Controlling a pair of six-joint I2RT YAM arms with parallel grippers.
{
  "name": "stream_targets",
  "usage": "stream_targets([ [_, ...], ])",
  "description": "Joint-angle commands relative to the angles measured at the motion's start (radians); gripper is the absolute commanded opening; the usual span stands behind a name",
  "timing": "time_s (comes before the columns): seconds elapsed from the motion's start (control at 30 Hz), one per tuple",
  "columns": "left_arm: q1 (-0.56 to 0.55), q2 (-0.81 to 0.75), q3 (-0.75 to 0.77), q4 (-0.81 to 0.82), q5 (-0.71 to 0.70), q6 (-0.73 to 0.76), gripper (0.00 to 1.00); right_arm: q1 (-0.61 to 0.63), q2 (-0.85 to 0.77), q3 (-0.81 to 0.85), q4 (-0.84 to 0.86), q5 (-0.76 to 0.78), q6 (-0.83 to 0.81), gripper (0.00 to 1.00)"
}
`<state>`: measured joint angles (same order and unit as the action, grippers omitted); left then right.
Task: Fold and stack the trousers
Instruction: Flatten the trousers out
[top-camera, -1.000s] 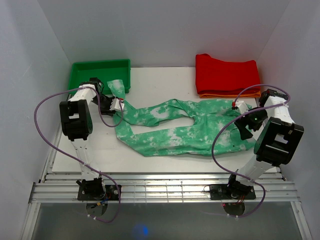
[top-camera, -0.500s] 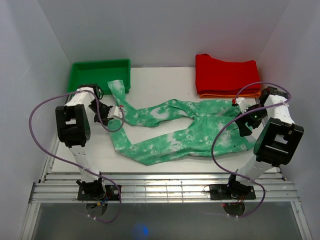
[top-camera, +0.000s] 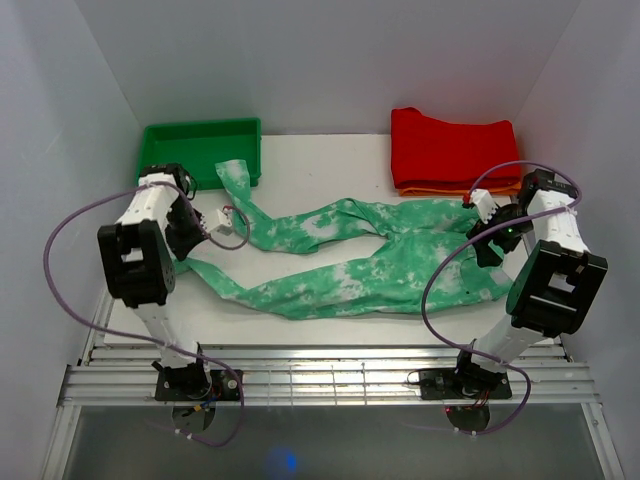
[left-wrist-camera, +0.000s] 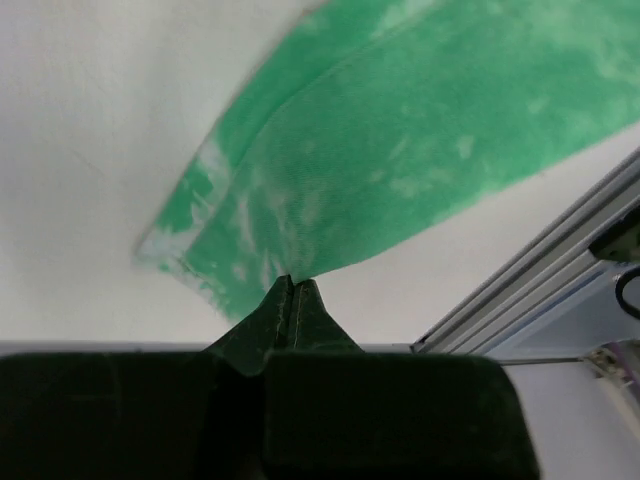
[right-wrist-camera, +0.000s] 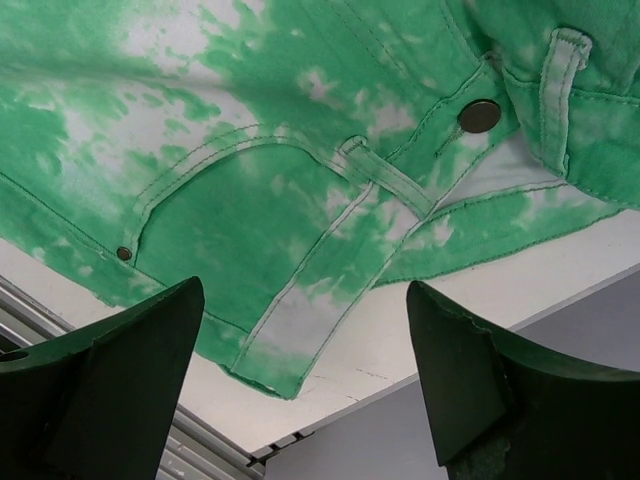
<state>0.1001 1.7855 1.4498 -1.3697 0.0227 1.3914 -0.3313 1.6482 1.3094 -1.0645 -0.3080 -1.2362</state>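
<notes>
The trousers (top-camera: 370, 258) lie spread across the white table, mint green with white blotches, waist at the right and both legs running left. One leg ends by the green bin, at about (top-camera: 232, 178). The nearer leg stretches toward the left table edge, and my left gripper (top-camera: 188, 255) is shut on its cuff. In the left wrist view the closed fingertips (left-wrist-camera: 290, 287) pinch the cloth (left-wrist-camera: 400, 150). My right gripper (right-wrist-camera: 300, 290) hangs open above the waistband (right-wrist-camera: 385, 185), near the button (right-wrist-camera: 479, 116), touching nothing; in the top view the right gripper (top-camera: 490, 240) is at the waist's right end.
A red folded garment (top-camera: 455, 148) rests on an orange one (top-camera: 460, 188) at the back right. A green bin (top-camera: 200, 145) stands at the back left. Metal rails (top-camera: 330, 375) run along the near table edge, and white walls close in both sides.
My left gripper has shut on the nearer leg's cuff and drawn it left and toward the near edge, stretching that leg out. The right gripper has barely moved.
</notes>
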Motion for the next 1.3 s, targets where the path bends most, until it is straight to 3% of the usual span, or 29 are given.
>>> stream_targets([
  [0.0,0.033,0.244,0.168,-0.039,0.049,-0.212,0.00,0.006,0.031,0.007,0.031,0.000,0.029,0.87],
  [0.17,0.043,0.507,0.392,-0.039,0.137,-0.389,0.00,0.008,0.033,0.021,0.024,0.003,0.043,0.87],
  [0.37,0.084,0.640,0.431,-0.034,0.281,-0.528,0.01,0.009,0.032,-0.004,0.031,-0.002,0.061,0.88],
  [0.53,0.167,0.592,0.497,-0.017,0.427,-0.554,0.49,0.008,0.025,-0.047,0.055,-0.011,0.069,0.87],
  [0.57,0.179,0.562,0.523,-0.016,0.462,-0.548,0.77,0.008,0.024,-0.058,0.054,-0.016,0.066,0.85],
  [0.6,0.205,0.546,0.584,-0.012,0.471,-0.545,0.85,0.008,0.019,-0.082,0.058,-0.014,0.061,0.85],
  [0.67,0.239,0.496,0.645,0.010,0.503,-0.568,0.89,0.009,0.006,-0.105,0.072,-0.010,0.050,0.82],
  [0.7,0.277,0.479,0.676,0.011,0.557,-0.571,0.98,0.009,-0.019,-0.113,0.077,-0.011,0.044,0.82],
  [0.77,0.309,0.434,0.715,0.003,0.601,-0.560,0.98,0.008,-0.051,-0.133,0.061,-0.026,0.011,0.81],
  [0.93,0.372,0.189,0.470,0.086,0.585,-0.516,0.98,0.014,-0.129,-0.127,-0.014,-0.066,-0.074,0.81],
  [1.07,0.443,0.109,0.270,0.138,0.655,-0.557,0.98,0.020,-0.148,-0.127,-0.040,-0.060,-0.085,0.85],
  [1.13,0.568,-0.060,0.011,0.463,0.837,-0.830,0.98,0.041,-0.203,-0.195,-0.002,-0.039,-0.083,0.87],
  [1.2,0.578,-0.205,-0.174,0.746,0.864,-1.045,0.98,0.075,-0.266,-0.275,0.055,0.001,-0.089,0.87],
  [1.27,0.560,-0.183,-0.162,0.819,0.795,-1.100,0.98,0.112,-0.289,-0.330,0.093,0.042,-0.103,0.87],
])
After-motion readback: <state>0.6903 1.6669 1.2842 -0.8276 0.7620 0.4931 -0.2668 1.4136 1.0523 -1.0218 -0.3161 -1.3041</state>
